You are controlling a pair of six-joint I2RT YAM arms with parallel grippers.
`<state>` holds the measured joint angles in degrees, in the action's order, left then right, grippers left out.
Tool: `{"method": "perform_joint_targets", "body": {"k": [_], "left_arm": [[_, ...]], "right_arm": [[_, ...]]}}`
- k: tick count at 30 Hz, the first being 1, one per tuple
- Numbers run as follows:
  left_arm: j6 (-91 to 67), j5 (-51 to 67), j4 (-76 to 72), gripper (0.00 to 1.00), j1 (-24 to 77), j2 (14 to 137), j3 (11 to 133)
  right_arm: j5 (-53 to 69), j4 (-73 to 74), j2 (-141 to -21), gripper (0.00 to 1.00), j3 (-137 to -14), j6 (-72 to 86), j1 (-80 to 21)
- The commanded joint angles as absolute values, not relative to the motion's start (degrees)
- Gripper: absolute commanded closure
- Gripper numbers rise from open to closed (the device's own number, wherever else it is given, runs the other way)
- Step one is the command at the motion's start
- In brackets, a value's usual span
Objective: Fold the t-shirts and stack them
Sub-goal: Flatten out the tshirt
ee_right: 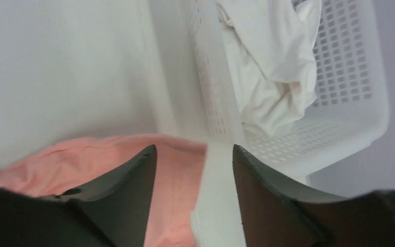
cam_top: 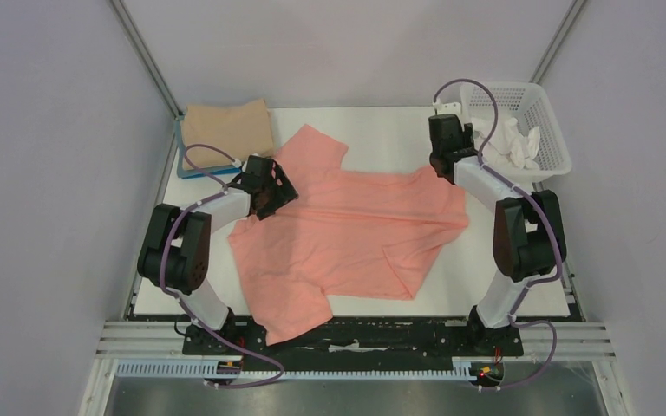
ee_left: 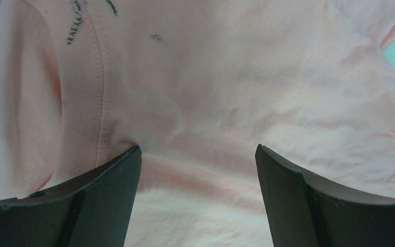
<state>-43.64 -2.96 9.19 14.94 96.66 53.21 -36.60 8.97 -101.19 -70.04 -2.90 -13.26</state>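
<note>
A salmon-pink t-shirt (cam_top: 347, 234) lies spread and rumpled across the middle of the white table. My left gripper (cam_top: 270, 192) is open just above its left part; in the left wrist view the pink cloth (ee_left: 221, 98) with its neck band fills the frame between the spread fingers (ee_left: 108, 195). My right gripper (cam_top: 440, 165) is open at the shirt's far right corner; the pink edge (ee_right: 180, 180) lies between its jaws. A folded tan t-shirt (cam_top: 227, 127) rests on something flat and blue at the back left.
A white lattice basket (cam_top: 548, 121) with white cloth (cam_top: 512, 143) in it stands at the back right, close beside my right gripper; it shows in the right wrist view (ee_right: 349, 77). Grey walls enclose the table (cam_top: 381, 130) on three sides.
</note>
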Motion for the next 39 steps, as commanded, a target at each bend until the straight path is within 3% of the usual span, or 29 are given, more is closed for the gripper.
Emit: {"method": "perform_joint_targets", "body": {"k": [1,2,4,11,16,22,28,34,36,39], "left_arm": [[-42.19,-3.17,12.54,0.12,14.41,96.70,52.53],[-42.19,-2.57,12.13,0.12,14.41,96.63,52.64],[-42.36,-1.64,11.56,0.11,14.48,96.60,52.68],[-41.97,-1.33,12.68,0.11,14.46,96.53,52.65],[-41.66,-0.85,12.43,0.11,14.41,95.94,51.92],[-41.51,-1.40,12.23,0.11,14.41,96.38,51.39],[-41.49,-2.76,12.82,0.11,14.35,97.30,51.57],[-41.66,-4.43,13.82,0.11,14.16,97.71,51.97],[-41.69,-4.57,14.17,0.11,13.91,97.89,52.11],[-41.78,-4.48,14.40,0.11,13.80,97.85,52.12]], "right_arm": [[-37.46,11.57,-101.10,0.35,-74.51,-9.78,-15.13],[-36.28,11.28,-99.23,0.27,-72.66,-9.74,-16.43],[-31.74,12.27,-95.51,0.03,-68.94,-7.88,-19.89],[-20.14,13.17,-80.85,0.03,-47.57,2.24,-37.55],[-9.80,13.48,-79.77,0.16,-40.23,6.52,-44.35],[-12.60,13.33,-82.36,0.28,-37.58,9.42,-44.46],[-22.97,16.83,-78.47,0.71,-36.20,14.70,-44.23],[-27.09,22.31,-67.99,0.83,-32.42,18.01,-42.01],[-27.73,23.48,-64.55,1.00,-30.41,18.93,-40.47],[-32.77,28.88,-58.79,1.00,-27.50,23.47,-36.05]]}}
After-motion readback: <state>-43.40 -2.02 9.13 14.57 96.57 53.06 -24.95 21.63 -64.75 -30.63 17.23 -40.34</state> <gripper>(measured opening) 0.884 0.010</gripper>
